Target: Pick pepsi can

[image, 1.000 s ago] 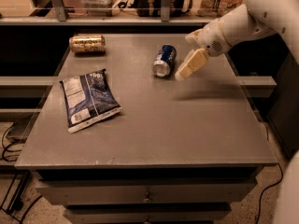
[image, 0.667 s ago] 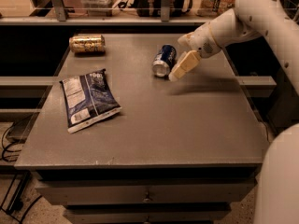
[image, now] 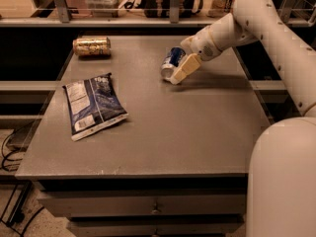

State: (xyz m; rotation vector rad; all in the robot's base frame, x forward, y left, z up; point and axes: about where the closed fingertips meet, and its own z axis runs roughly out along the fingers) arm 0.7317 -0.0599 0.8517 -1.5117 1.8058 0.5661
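The pepsi can (image: 171, 60), blue with white markings and a silver end, lies on its side on the grey table (image: 163, 127), at the back and right of the middle. My gripper (image: 178, 73) reaches in from the right and is right against the can's right side, low over the table. Part of the can is hidden behind the gripper. The gripper is not yet holding the can.
A gold can (image: 91, 46) lies on its side at the back left. A flat blue-and-white chip bag (image: 94, 105) lies at the left. A shelf rail (image: 123, 19) runs behind the table. My white arm (image: 276, 38) spans the right side.
My gripper has moved left and closed in on the pepsi can, from beside it to right against it. The can, the bag and the gold can have stayed in place.
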